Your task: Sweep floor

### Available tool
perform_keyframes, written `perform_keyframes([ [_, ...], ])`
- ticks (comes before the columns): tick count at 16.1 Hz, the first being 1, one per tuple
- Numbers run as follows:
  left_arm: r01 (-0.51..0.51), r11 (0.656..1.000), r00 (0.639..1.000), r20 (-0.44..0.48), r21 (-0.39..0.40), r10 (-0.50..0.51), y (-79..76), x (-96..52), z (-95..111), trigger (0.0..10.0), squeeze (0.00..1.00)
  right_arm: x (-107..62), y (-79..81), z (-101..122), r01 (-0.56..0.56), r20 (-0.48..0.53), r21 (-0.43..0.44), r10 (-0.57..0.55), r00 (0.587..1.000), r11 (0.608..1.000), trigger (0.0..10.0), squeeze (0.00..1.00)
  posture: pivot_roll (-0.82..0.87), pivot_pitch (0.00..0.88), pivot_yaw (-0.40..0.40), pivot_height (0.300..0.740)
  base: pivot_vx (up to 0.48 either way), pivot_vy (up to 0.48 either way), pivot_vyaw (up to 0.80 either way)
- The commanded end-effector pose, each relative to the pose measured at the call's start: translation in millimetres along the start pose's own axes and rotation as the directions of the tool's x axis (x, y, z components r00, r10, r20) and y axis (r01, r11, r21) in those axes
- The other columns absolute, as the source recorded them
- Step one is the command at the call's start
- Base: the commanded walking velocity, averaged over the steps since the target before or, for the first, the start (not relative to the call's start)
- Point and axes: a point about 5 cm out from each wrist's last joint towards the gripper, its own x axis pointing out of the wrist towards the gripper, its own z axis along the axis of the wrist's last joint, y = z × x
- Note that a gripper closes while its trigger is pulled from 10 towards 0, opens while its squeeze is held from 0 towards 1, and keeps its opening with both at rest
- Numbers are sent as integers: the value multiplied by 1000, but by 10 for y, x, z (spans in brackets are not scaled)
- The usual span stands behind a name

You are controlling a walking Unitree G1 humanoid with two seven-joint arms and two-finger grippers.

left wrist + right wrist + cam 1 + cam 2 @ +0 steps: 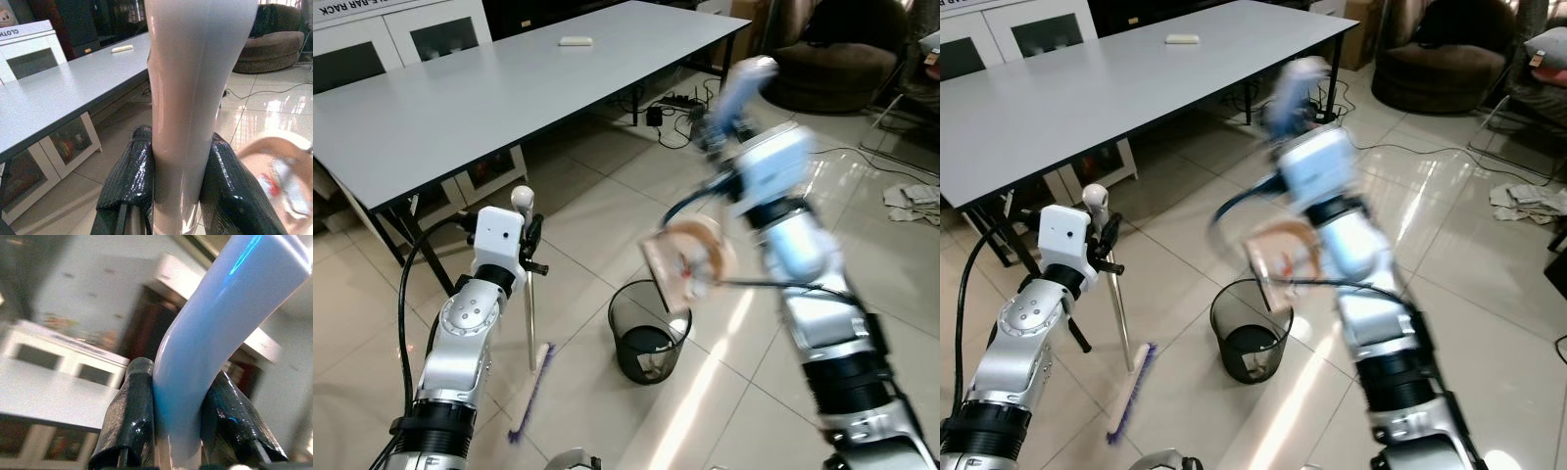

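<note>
Left gripper (pixel 178 196) is clamped on the light, stiff broom (pixel 530 323) near its top. At one o'clock, right gripper (pixel 178 431) grasps the dustpan's (pixel 690 259) slick blue handle over the bin (pixel 649 333).

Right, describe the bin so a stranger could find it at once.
Start from the long grey table and come forward onto the tiled floor. The bin stands there, between the broom and the raised dustpan. It is the small round black mesh one, open on top.
</note>
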Motion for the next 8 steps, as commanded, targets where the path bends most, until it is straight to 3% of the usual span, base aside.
perform_keyframes([
  [1, -6, 1000, 1000, 21, 19, 6, 14, 39, 64, 10000, 0, 41, 76, 95, -55, 63, -34, 57, 996, 998, 10000, 0, 33, 32, 44, 740, 0, 0, 0],
  [4, -5, 1000, 1000, 21, 22, 4, 6, 20, 72, 10000, 0, 21, 400, 83, -265, 65, -118, 274, 959, 957, 10000, 0, 39, 50, 39, 740, 0, 0, 0],
  [8, -9, 1000, 1000, 16, 22, 9, 11, -5, 63, 10000, 0, -33, 464, 44, -304, 44, -203, 319, 947, 931, 10000, 0, 41, 66, 39, 740, 0, 0, 0],
])
